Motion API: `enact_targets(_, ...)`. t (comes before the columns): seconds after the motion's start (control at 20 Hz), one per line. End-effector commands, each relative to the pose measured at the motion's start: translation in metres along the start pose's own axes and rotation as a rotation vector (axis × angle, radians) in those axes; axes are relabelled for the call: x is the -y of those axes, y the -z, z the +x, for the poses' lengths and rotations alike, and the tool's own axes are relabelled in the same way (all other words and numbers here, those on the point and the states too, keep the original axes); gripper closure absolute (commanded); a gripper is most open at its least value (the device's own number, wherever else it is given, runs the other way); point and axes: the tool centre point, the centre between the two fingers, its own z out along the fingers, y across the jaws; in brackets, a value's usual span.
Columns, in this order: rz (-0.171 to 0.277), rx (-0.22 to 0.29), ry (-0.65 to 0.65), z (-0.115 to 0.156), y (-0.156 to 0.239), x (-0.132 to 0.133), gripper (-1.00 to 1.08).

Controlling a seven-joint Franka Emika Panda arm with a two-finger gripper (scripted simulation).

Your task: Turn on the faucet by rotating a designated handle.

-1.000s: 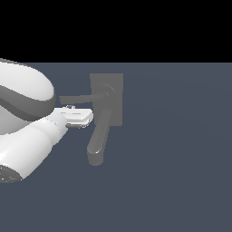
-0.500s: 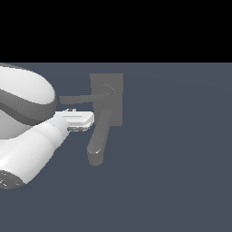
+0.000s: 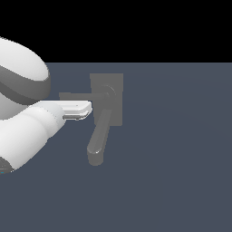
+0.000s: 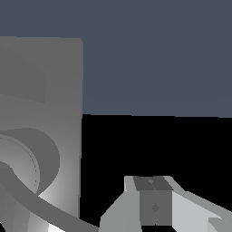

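Grey handle (image 3: 74, 96) just above end effector (image 3: 86, 108); finger spread can't tell.

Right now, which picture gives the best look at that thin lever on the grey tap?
The exterior view. There the handle shows as a thin bar running from the faucet's round hub toward the exterior view's left, partly behind the gripper. The wrist view sits too close: mostly back plate and hub, with the lever showing as a curved bar running from the hub toward the gripper.

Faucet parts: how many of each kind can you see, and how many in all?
Back plate: 1
Round hub: 1
Thick spout: 1
Thin lever handle: 1
Total: 4 parts of one faucet
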Motion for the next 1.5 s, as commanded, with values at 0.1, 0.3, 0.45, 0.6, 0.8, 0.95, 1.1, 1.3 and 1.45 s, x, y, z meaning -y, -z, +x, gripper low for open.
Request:
enact_targets(0.1, -0.002, 0.004, -0.003, -0.023, 0.0, -0.004, 1.08)
enact_targets(0.3, 0.003, -0.004, 0.0, -0.022, 0.0, 0.0, 1.08)
enact_targets(0.45, 0.002, -0.002, 0.0, -0.033, 0.0, 0.004, 1.08)
enact_targets(0.6, 0.001, -0.001, -0.001, -0.044, 0.0, 0.007, 1.08)
enact_targets(0.8, 0.0, 0.0, -0.001, -0.059, 0.0, 0.011, 1.08)
enact_targets(0.95, 0.0, 0.001, -0.002, -0.07, 0.0, 0.015, 1.08)
enact_targets(1.1, -0.001, 0.003, -0.002, -0.081, 0.0, 0.018, 1.08)
enact_targets(1.3, 0.002, -0.011, 0.001, -0.077, 0.002, 0.021, 1.08)
enact_targets(1.45, 0.002, -0.009, 0.001, -0.085, 0.002, 0.028, 1.08)
